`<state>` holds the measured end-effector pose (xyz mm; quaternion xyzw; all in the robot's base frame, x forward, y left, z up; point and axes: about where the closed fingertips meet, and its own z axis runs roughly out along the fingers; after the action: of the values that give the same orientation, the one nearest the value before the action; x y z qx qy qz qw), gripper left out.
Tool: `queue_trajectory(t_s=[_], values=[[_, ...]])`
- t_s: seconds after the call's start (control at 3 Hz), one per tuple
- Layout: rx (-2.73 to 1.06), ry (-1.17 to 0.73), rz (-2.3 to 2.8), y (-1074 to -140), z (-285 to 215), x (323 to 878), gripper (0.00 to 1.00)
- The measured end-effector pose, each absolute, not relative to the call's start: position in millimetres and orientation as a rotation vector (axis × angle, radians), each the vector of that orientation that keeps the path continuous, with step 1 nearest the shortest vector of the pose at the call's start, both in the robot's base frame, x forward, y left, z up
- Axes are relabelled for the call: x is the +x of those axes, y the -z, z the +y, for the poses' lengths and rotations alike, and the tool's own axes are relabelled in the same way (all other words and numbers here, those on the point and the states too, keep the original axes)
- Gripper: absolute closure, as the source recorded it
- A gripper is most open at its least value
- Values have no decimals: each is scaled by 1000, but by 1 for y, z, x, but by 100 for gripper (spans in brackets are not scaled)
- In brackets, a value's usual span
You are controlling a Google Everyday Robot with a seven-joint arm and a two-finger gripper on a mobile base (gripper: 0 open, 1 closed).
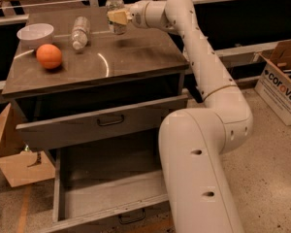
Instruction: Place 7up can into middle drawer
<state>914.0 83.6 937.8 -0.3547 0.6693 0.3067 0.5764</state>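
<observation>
The 7up can [115, 6], silver with faint green marks, is held at the back of the grey cabinet top [136, 62], lifted slightly off the surface. My gripper [117, 17] reaches in from the right and is shut on the can, with its tan fingers [118, 17] across the can's lower half. The middle drawer [106, 191] is pulled far out at the bottom left, a long flat tray with a low front panel and a small dark loop handle [132, 217]. My white arm [203, 144] covers the drawer's right side.
An orange fruit [49, 56], a white bowl [35, 33] and a clear plastic bottle [79, 32] lie on the cabinet top to the left. A drawer with a taller front panel [87, 127] stands slightly open above the middle drawer. Cardboard boxes [283, 81] stand on the floor at right and at left [19, 166].
</observation>
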Motion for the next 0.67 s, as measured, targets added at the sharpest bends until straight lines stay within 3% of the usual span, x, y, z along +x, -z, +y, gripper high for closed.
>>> queue_trajectory(t_s=[0.67], values=[[-892, -822, 1537, -931, 107, 869, 100]])
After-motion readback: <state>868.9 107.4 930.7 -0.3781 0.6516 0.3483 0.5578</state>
